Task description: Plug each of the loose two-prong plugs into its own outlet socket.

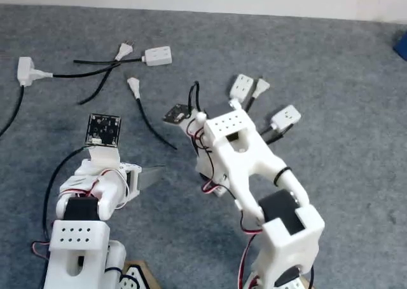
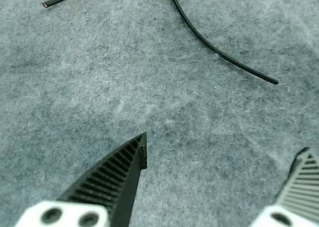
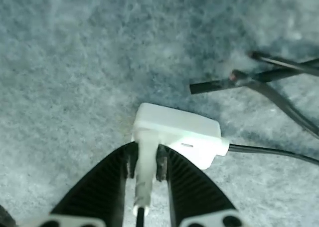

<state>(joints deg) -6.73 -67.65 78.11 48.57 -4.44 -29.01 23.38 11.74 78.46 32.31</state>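
My right gripper is shut on a white two-prong plug. The plug's front end sits against the face of a white outlet socket on the grey carpet. In the high view the right arm stands near a white socket, with a plug beside it. My left gripper hangs open over bare carpet, a little past the end of a black cable. A loose plug lies farther up the carpet, ahead of the left arm. Another plug lies next to a socket.
One more socket lies to the right of the right arm. A white adapter with a black cable lies at the far left. Cut black cable ends lie close to the held plug's socket. Free carpet lies between the two arms.
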